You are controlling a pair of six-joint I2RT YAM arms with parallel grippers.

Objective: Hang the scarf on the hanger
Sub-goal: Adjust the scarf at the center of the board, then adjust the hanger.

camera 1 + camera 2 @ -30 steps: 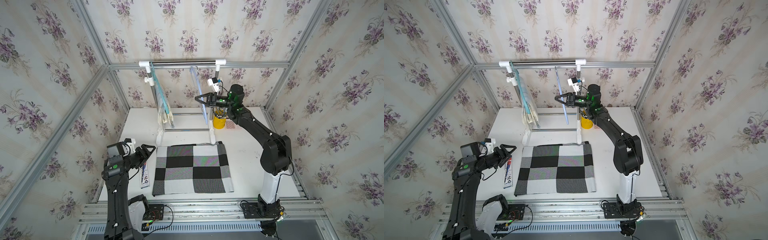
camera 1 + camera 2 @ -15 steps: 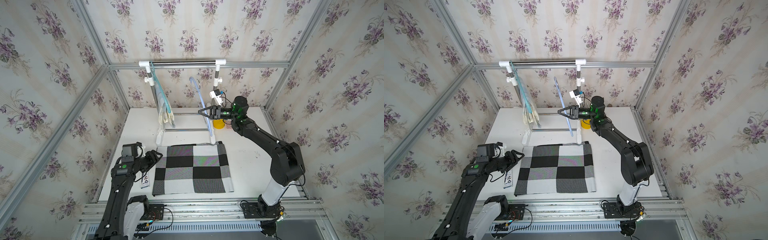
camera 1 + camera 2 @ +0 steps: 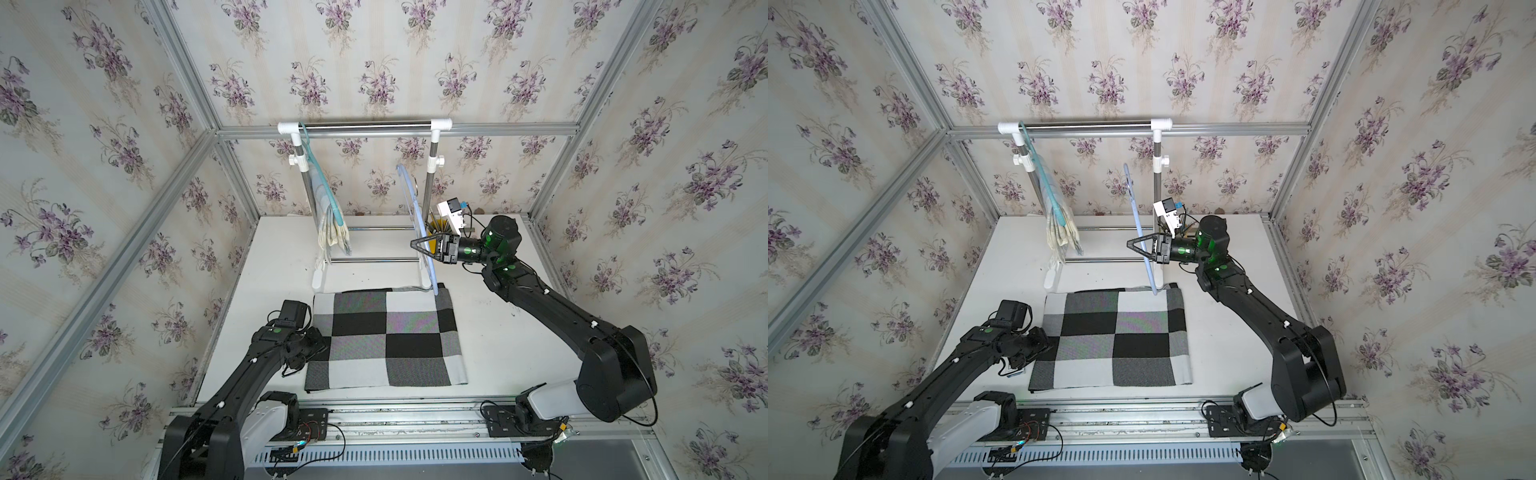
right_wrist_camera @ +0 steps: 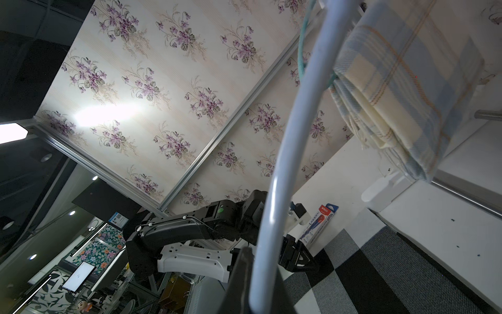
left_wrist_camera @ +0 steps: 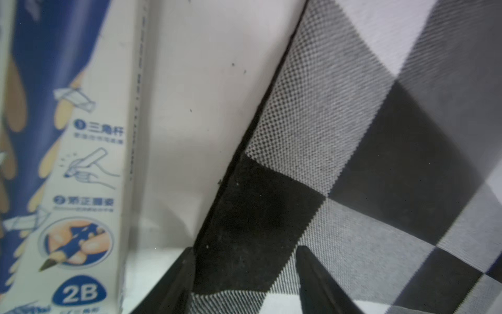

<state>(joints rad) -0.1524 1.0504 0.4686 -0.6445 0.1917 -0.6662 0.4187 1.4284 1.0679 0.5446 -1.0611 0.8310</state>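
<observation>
See scarf (image 3: 386,336) flat and folded, mid tabletop (image 3: 498,332). Find left jaws half-spread astride its left edge, nothing pinched: looks staged to lift that edge. Farther right, find right jaws clenched on pale hanger (image 4: 294,136), held off the rail (image 3: 365,124), tilted, low end near scarf's far right corner, probably to meet the cloth.

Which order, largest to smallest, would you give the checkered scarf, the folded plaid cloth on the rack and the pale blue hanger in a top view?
1. checkered scarf: clearly largest.
2-3. Unsure: the plaid cloth looks wider, while the pale blue hanger looks longer but is thin and seen edge-on. Both are raised nearer the camera.
</observation>
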